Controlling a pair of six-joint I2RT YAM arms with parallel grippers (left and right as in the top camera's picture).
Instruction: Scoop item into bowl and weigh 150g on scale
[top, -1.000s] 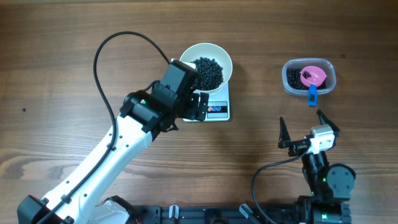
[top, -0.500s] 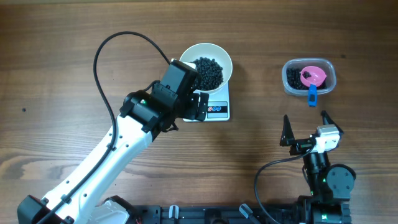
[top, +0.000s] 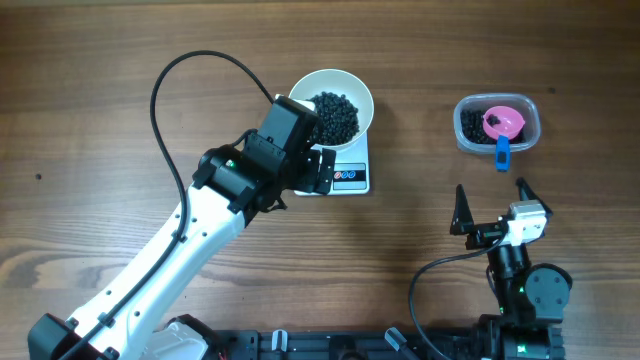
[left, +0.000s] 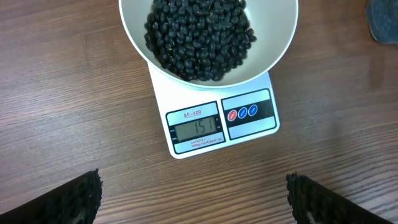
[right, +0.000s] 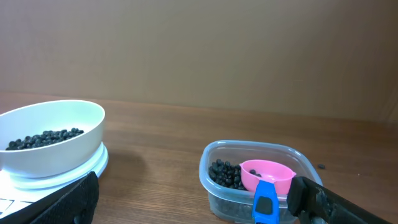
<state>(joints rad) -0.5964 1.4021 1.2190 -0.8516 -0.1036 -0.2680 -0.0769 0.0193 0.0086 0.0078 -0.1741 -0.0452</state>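
1. One bowl (top: 330, 78) sits on one scale (top: 350, 178) and holds one heap of beans (top: 335, 115).
2. One tub (top: 460, 125), well to the right, holds more beans and one scoop (top: 503, 123).
3. Left gripper (left: 193, 183) and right gripper (top: 489, 190): two, both wide, empty.

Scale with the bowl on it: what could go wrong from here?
The open left gripper hovers near the front of the scale; a nudge could shift the reading. The bowl overhangs the scale, so a bump might tip out beans.
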